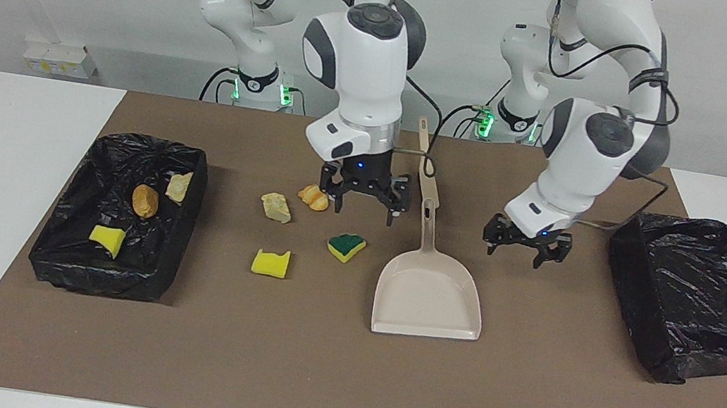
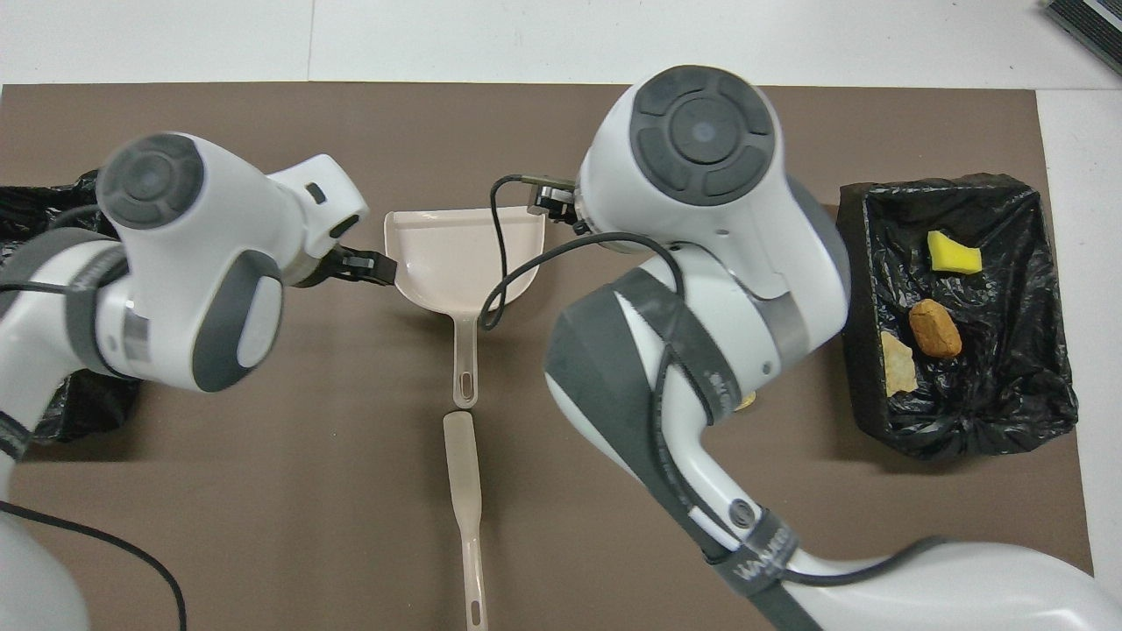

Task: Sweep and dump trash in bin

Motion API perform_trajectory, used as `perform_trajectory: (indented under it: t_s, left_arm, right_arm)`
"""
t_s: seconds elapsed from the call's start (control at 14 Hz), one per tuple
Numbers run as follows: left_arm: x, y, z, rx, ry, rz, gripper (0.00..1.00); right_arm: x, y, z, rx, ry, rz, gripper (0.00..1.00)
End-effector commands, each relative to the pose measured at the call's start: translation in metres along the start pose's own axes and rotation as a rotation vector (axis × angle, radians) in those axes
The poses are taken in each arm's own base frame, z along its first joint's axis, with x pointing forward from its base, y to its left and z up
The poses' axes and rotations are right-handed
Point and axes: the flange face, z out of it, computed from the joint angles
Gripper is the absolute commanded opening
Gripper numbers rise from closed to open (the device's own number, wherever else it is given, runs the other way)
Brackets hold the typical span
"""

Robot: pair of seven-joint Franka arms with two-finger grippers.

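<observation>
Right gripper (image 1: 364, 198) hangs wide, holding nothing, up over the mat beside the dustpan (image 1: 428, 298) handle, toward the right arm's end. Left gripper (image 1: 527, 245) also wide and empty, over the mat beside the dustpan toward the left arm's end. Dustpan lies flat and free; brush (image 2: 465, 491) lies just nearer the robots than its handle tip.

Trash: four scraps loose on the mat, all on the right arm's side of the dustpan: green-topped sponge (image 1: 346, 246) closest, yellow sponge (image 1: 270, 263), pale lump (image 1: 275, 206), orange lump (image 1: 313, 197). Three more already in the bin (image 1: 53, 260) well past them.

Judgement: tools need regrasping. One gripper takes the dustpan handle mid-length, keeps the lip flat on the mat; the other takes the brush, sweeps toward the mouth.
</observation>
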Motion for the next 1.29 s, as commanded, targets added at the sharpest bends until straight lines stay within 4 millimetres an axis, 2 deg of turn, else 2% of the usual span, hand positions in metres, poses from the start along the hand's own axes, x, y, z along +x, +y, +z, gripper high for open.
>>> perform_trajectory:
  t_s: [0.0, 0.14, 0.29, 0.36, 0.57, 0.72, 0.86, 1.0, 1.22]
  left_arm:
    - [-0.036, 0.043, 0.023, -0.009, 0.005, -0.043, 1.0]
    - [-0.046, 0.074, 0.031, -0.015, 0.011, -0.041, 1.0]
    - [-0.054, 0.103, 0.039, -0.02, 0.011, -0.06, 1.0]
    - [-0.058, 0.108, 0.042, -0.021, 0.011, -0.061, 1.0]
    - [-0.069, 0.11, 0.047, -0.015, -0.007, -0.058, 0.91]
    - [-0.073, 0.109, 0.049, -0.013, -0.015, -0.091, 0.81]
    - [-0.077, 0.109, 0.051, -0.014, -0.014, -0.098, 0.73]
    - [-0.077, 0.108, 0.052, -0.016, -0.016, -0.11, 0.57]
    - [-0.081, 0.111, 0.052, -0.016, -0.023, -0.22, 0.32]
  right_arm:
    - [0.01, 0.051, -0.021, -0.016, -0.026, -0.005, 1.0]
    - [0.025, 0.093, -0.049, -0.016, -0.043, 0.011, 1.0]
    - [0.025, 0.133, -0.07, -0.044, -0.064, -0.016, 1.0]
    - [0.022, 0.149, -0.078, -0.053, -0.062, -0.031, 1.0]
    - [0.009, 0.186, -0.084, -0.076, -0.078, -0.03, 1.0]
    - [0.001, 0.204, -0.088, -0.076, -0.093, -0.045, 1.0]
    - [-0.005, 0.212, -0.09, -0.08, -0.096, -0.037, 1.0]
    - [-0.003, 0.218, -0.089, -0.085, -0.103, -0.026, 1.0]
    - [0.003, 0.222, -0.088, -0.075, -0.108, -0.042, 1.0]
